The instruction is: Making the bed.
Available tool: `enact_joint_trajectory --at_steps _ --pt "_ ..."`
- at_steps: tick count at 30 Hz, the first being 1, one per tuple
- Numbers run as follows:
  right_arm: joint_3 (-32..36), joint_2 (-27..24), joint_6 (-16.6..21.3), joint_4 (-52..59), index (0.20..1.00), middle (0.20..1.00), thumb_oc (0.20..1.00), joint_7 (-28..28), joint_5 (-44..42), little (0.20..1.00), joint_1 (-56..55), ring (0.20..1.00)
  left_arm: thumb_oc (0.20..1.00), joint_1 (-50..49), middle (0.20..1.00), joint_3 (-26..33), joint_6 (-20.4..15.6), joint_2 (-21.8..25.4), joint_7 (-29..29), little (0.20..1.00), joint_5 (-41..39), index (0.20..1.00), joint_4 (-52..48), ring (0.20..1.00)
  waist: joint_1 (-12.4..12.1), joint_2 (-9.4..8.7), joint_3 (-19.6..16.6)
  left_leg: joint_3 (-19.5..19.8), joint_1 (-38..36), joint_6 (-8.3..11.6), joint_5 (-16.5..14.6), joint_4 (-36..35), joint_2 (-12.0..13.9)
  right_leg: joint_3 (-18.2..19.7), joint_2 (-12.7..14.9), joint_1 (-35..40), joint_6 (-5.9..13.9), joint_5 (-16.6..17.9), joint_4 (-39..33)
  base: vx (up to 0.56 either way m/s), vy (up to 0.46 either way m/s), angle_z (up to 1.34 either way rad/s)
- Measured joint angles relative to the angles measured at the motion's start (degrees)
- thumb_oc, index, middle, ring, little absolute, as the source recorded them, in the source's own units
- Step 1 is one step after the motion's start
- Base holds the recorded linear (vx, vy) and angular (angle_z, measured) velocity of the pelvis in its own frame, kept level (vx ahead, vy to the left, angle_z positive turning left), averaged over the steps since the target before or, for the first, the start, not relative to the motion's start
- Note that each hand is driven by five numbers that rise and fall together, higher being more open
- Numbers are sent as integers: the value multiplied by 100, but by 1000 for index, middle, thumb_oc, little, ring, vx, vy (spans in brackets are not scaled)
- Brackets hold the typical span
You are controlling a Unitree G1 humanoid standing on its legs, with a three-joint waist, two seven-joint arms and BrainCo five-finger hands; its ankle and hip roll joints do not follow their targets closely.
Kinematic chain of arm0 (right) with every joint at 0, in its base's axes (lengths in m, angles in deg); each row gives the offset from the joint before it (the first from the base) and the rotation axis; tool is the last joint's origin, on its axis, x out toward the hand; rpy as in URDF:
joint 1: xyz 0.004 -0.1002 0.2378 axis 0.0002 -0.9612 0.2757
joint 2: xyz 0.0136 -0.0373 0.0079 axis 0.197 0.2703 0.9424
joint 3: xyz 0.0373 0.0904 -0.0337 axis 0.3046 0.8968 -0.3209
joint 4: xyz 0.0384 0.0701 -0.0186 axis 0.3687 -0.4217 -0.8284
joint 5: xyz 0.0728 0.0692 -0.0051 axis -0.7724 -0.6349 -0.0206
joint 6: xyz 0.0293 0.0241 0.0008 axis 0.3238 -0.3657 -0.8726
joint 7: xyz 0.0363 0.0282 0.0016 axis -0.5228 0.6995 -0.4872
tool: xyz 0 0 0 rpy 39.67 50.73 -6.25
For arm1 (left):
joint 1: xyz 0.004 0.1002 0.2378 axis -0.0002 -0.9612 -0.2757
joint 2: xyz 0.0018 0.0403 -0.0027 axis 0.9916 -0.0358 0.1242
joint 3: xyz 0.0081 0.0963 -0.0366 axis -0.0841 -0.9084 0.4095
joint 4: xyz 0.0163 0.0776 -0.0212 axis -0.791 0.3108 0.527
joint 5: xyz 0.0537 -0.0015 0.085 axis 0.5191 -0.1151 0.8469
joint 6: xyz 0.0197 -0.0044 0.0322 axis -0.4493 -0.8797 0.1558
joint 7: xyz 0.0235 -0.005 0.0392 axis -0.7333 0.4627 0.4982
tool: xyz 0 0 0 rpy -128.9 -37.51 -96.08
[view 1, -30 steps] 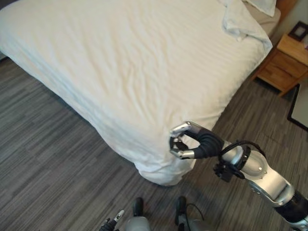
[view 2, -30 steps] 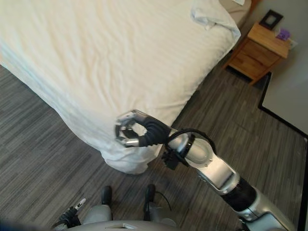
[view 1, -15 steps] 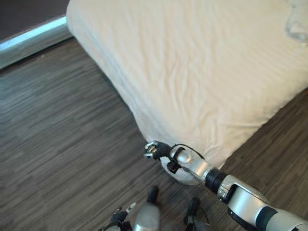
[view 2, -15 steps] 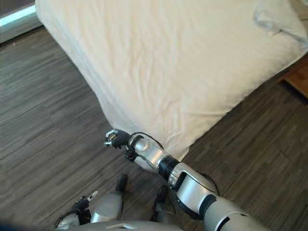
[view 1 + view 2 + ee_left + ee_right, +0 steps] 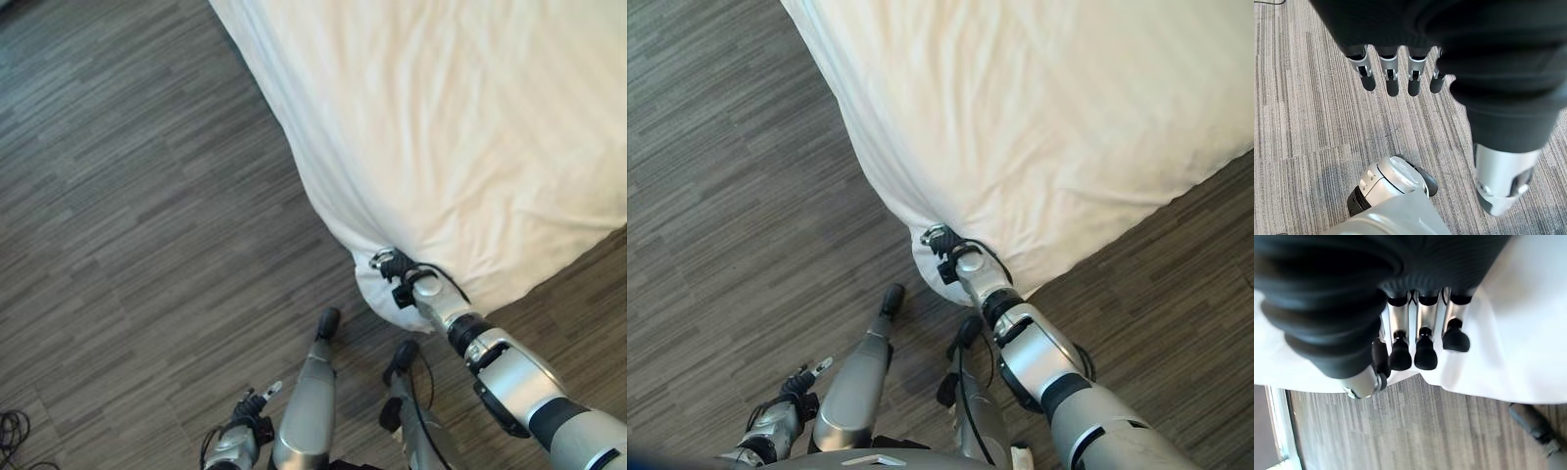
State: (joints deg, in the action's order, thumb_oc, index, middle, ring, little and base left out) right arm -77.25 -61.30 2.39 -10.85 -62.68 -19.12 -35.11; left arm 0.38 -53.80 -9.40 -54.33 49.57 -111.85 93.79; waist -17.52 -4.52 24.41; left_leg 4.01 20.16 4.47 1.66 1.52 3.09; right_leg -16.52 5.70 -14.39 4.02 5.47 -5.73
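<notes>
A white duvet [image 5: 441, 117] covers the bed and hangs down its side to a drooping corner [image 5: 377, 299] near the floor. My right hand [image 5: 391, 264] is right at that corner, its arm reaching in from the lower right. In the right wrist view its fingers [image 5: 1415, 345] are curled with the dark tips against the white cloth and the thumb close beside them. I see no cloth between thumb and fingers. My left hand [image 5: 789, 394] hangs low at my side, and its fingers [image 5: 1393, 73] are relaxed over the floor, holding nothing.
Grey wood-grain floor [image 5: 147, 196] runs along the left of the bed and under the hanging duvet edge [image 5: 1420, 377].
The camera has swung down and left, so the whole picture shifted. My right hand, curled in the air beside the bed before, now sits against the duvet's hanging corner.
</notes>
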Motion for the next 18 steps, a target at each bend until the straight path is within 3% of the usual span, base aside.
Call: enact_joint_trajectory --at_steps 4,7,10,15,18 --pt "566 129 246 -533 200 200 200 23 -548 200 -982 200 1000 96 1000 -60 8 -28 -11 1000 -3 1000 -146 1000 160 -7 6 -17 -11 -7 2 -7 -48 8 69 16 1 1 0 -2 15 3" --pt "698 -359 27 -1647 200 200 200 172 -459 200 -2145 200 1000 155 1000 -64 -26 141 -2 1000 2 1000 -268 1000 497 -80 47 -48 -67 -47 27 -39 -123 24 142 34 48 30 1 -7 9 0" --pt "1411 -1032 -116 -1835 200 200 200 252 -110 200 -3528 200 1000 140 1000 -61 -55 188 28 1000 7 1000 -498 1000 794 -146 81 -156 -91 -121 80 -146 -138 136 162 -28 90 38 -2 4 18 -14" --pt "1652 -1138 -195 -1750 200 200 200 203 -132 200 -4224 200 1000 139 1000 -54 -93 242 38 1000 13 1000 -690 1000 1135 -232 81 -276 -187 -117 93 -211 -58 302 84 -55 114 40 -4 18 15 -22" --pt "2726 -993 20 -151 200 200 200 294 -787 200 -4341 200 1000 -134 1000 19 -67 255 -20 1000 48 1000 -1456 1000 1329 -246 59 -501 -406 -117 98 -311 -7 520 48 -16 89 86 -3 58 5 -35"
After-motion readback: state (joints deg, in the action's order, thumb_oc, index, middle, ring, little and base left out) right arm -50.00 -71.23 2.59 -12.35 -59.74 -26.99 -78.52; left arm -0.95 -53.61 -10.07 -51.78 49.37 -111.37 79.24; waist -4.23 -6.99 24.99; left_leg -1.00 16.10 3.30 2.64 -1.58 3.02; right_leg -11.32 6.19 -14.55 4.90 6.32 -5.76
